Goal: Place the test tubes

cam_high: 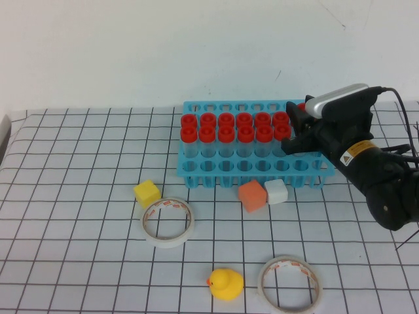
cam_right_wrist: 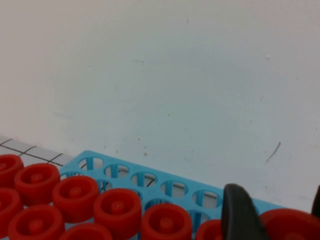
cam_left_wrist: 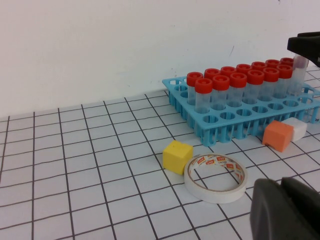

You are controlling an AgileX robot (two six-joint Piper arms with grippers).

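A red-capped test tube (cam_right_wrist: pixel 292 225) is being gripped between the fingers of the right gripper (cam_high: pixel 298 131) at the right end of the blue rack (cam_high: pixel 190 176), over its rear rows. Two rows of other red-capped tubes (cam_high: pixel 226 134) are being carried upright in the rack. The left gripper (cam_left_wrist: pixel 281 187), fingers closed on nothing, is being held low over the counter (cam_high: pixel 78 196), off the rack's front left and well apart from it. An orange cube (cam_high: pixel 251 195) and a white cube (cam_high: pixel 276 191) are being seen side by side just before the rack's front.
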